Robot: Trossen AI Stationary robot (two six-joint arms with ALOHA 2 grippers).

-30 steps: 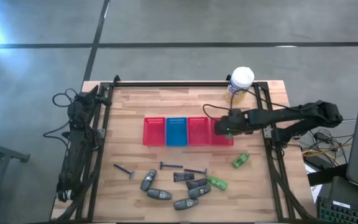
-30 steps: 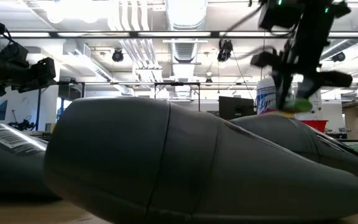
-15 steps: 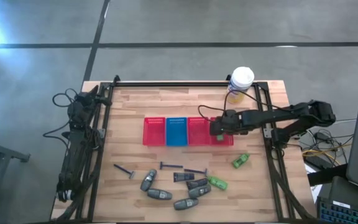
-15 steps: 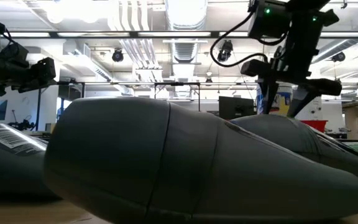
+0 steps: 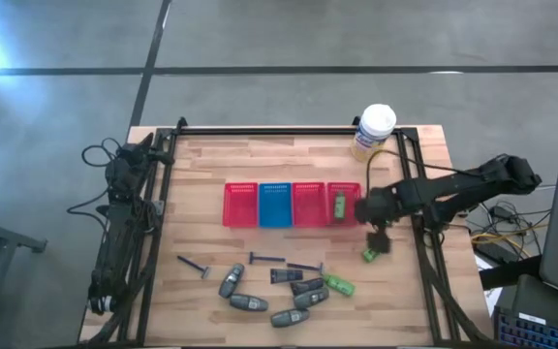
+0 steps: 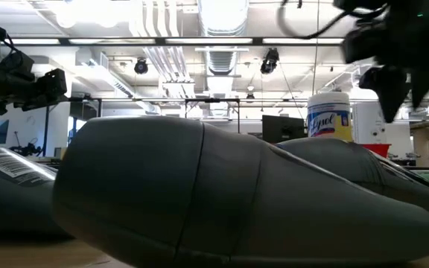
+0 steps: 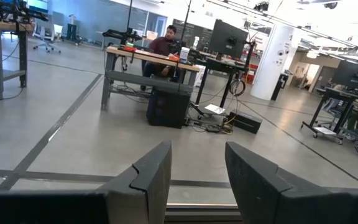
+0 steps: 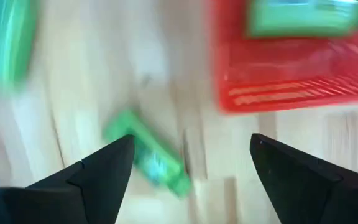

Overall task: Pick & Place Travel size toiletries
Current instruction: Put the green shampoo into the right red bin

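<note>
The left arm lies parked along the 9 o'clock edge of the wooden counter (image 5: 211,160), its left gripper (image 7: 197,180) with jaws partly apart and holding nothing. Toward 6 o'clock lie thin razors (image 5: 194,264), grey oval bottles (image 5: 250,303), small dark bottles (image 5: 286,276) and one green bottle (image 5: 339,284). At the centre runs a row of mesh baskets, red (image 5: 240,204), blue (image 5: 274,204), red, red; the rightmost red basket (image 5: 345,221) contains a green bottle (image 5: 339,205). At 3 o'clock the right gripper (image 5: 377,230) hangs with jaws wide and empty, right over a third green bottle (image 5: 375,250) on the counter. A Lysol canister (image 5: 374,129) stands at 1 o'clock.
</note>
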